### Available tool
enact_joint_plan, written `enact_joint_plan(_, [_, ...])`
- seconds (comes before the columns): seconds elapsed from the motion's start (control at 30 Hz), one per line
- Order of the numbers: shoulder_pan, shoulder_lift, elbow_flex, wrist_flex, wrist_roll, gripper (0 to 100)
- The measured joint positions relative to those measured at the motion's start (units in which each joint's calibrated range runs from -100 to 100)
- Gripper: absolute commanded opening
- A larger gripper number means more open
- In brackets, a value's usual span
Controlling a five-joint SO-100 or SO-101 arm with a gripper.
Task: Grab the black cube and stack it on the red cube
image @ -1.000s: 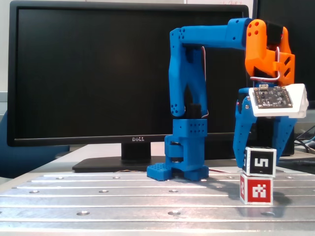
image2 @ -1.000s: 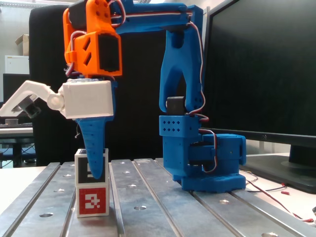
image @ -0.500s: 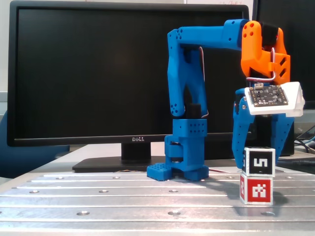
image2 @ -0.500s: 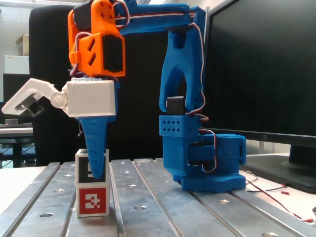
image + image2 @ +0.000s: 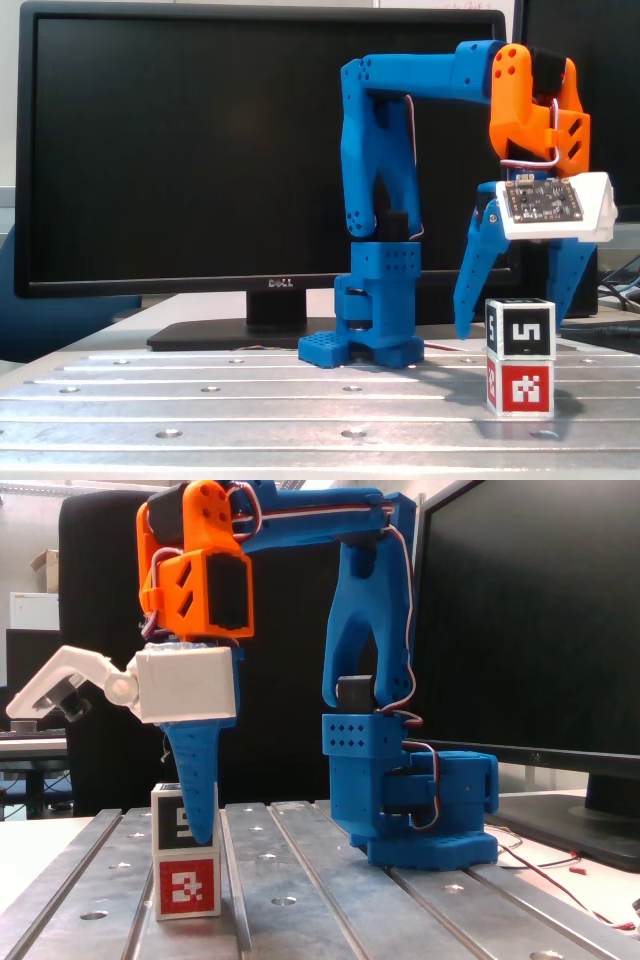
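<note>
Between my spread, empty jaws, the small black-marked cube (image 5: pixel 519 327) sits squarely atop the red-marked cube (image 5: pixel 519 386) on the grooved metal surface (image 5: pixel 250 400), directly below my wrist.

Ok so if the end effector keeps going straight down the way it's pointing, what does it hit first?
Most likely the black cube, which sits between the open end effector fingers, stacked on the red cube. If the fingers straddle both cubes, the metal table comes first; depth is unclear.
</note>
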Motion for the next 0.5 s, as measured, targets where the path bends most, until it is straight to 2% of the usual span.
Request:
enact_joint_plan(0.23, [0.00,0.00,-0.18,0.95,0.00,32])
enact_joint_plan(0.5, [0.00,-0.08,-8.33,10.14,0.00,31])
